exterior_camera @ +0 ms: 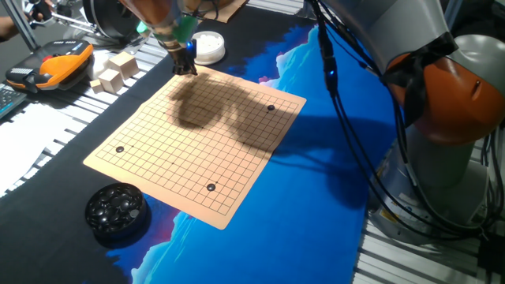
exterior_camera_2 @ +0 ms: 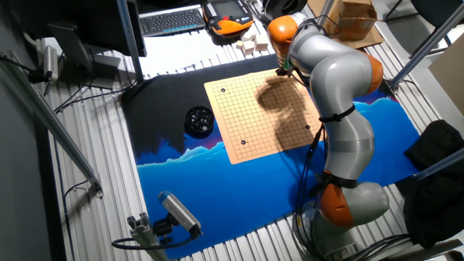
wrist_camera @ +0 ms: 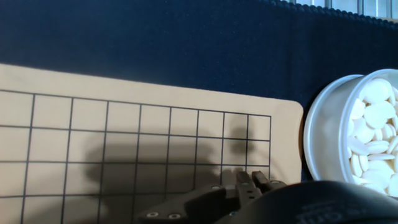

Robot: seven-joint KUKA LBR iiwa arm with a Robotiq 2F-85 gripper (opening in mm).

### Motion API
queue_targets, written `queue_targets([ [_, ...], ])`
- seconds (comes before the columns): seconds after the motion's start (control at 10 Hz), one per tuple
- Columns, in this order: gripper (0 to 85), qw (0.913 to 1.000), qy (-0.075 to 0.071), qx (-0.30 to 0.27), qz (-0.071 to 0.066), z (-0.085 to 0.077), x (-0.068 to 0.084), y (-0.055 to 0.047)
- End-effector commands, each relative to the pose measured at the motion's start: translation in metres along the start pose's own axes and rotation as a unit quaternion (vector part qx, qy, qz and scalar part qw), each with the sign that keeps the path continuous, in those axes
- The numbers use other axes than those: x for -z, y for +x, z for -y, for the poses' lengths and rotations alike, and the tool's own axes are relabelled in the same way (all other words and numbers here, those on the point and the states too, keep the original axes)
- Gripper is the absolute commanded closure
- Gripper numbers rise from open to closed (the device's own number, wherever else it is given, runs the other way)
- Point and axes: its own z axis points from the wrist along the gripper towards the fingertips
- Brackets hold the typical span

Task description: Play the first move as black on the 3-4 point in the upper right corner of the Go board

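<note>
Because the task calls for a stone near one corner of the Go board point(exterior_camera: 197, 140), the end effector point(exterior_camera: 185, 66) hangs low over the corner beside the bowl of white stones point(exterior_camera: 208, 46). In the hand view its fingertips point(wrist_camera: 247, 184) lie close together, but whether a black stone sits between them cannot be told. Three black stones, one at point(exterior_camera: 271, 107), already lie near the other corners. The dish of black stones point(exterior_camera: 117, 210) sits on the bench off the opposite edge. The hand view shows the white stones heaped in their bowl; only the fixed views show the dish and wooden blocks point(exterior_camera: 115, 71).
</note>
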Motion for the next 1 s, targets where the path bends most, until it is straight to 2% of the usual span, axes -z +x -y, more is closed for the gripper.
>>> queue_targets([
  [0.0,85.0,1.0,0.001,-0.001,0.001,-0.001,-0.0015,0.0001],
  [0.9,85.0,0.9999,0.007,-0.006,0.006,-0.0064,-0.0095,0.0053],
])
